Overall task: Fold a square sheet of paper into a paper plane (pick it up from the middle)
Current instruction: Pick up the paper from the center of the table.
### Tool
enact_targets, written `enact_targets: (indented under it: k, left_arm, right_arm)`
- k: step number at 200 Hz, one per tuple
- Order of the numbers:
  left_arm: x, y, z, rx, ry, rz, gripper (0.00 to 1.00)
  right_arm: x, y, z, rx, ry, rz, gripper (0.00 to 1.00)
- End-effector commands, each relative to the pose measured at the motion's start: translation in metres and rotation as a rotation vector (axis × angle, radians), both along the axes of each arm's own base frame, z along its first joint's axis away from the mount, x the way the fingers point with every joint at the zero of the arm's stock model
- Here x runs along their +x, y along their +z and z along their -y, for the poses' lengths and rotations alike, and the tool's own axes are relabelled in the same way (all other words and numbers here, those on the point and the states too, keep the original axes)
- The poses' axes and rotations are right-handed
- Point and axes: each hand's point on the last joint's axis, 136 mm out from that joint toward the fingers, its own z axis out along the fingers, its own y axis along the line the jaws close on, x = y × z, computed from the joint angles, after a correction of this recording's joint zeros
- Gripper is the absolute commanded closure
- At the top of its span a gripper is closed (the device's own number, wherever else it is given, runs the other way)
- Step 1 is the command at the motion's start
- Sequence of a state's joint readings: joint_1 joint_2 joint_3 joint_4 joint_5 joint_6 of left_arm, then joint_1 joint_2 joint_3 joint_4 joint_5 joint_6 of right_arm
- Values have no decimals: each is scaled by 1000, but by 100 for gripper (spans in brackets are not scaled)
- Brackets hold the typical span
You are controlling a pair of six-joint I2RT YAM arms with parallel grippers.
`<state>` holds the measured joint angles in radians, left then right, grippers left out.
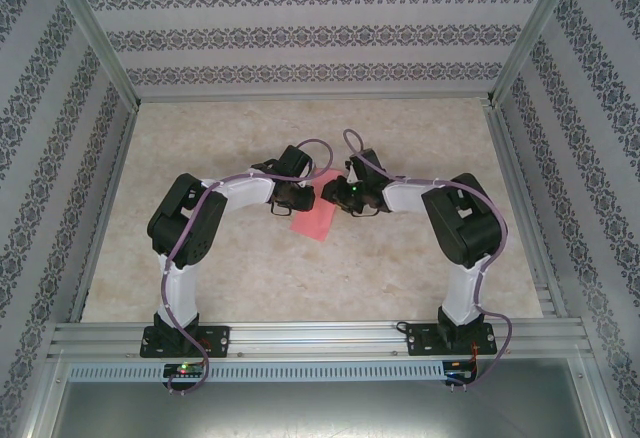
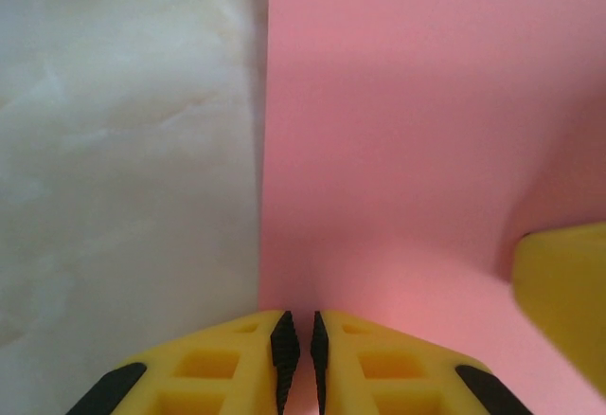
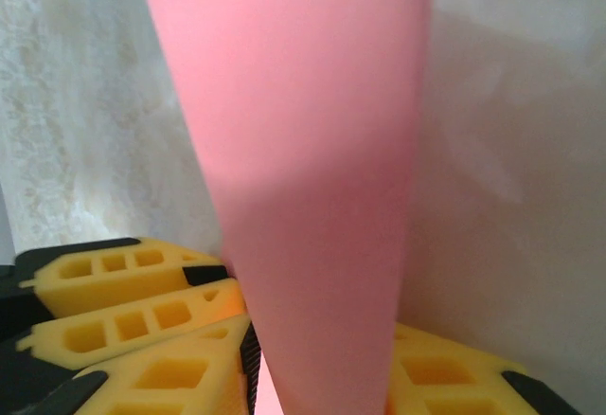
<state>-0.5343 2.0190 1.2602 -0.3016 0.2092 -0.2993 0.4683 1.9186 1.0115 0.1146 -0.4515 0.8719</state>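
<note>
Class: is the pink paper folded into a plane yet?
Not a plane: the square sheet of paper looks smooth, with no creases or wing flaps. Whether it is doubled over, cannot tell.

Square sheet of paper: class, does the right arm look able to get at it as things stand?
Probably yes. The square sheet of paper rises between the right gripper's fingers, with nothing blocking. The left gripper rests on the sheet close by but leaves room. The right has not clamped yet.
</note>
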Motion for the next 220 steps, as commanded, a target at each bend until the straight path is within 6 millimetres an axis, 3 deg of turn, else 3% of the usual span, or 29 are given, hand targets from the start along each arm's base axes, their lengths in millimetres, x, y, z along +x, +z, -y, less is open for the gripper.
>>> enact_targets:
  k: [1, 49, 94, 144, 188, 220]
  left_arm:
    - [-94, -89, -50, 194, 8, -384, 78]
    - [-86, -61, -35, 99, 14, -361, 75]
    - [-64, 3, -12, -55, 23, -275, 63]
    - [-49, 72, -16, -155, 61, -170, 38]
    - [-47, 128, -13, -348, 81, -130, 34]
    - [-51, 150, -7, -481, 100, -150, 32]
  right_arm:
    - [-5, -5, -3, -11, 21, -11, 70]
    - [1, 15, 0, 13, 23, 51, 84]
    - [5, 52, 0, 73, 46, 122, 95]
    - [4, 106, 0, 202, 88, 180, 96]
    - [4, 144, 7, 305, 101, 213, 96]
    - [7, 166, 12, 394, 85, 233, 97]
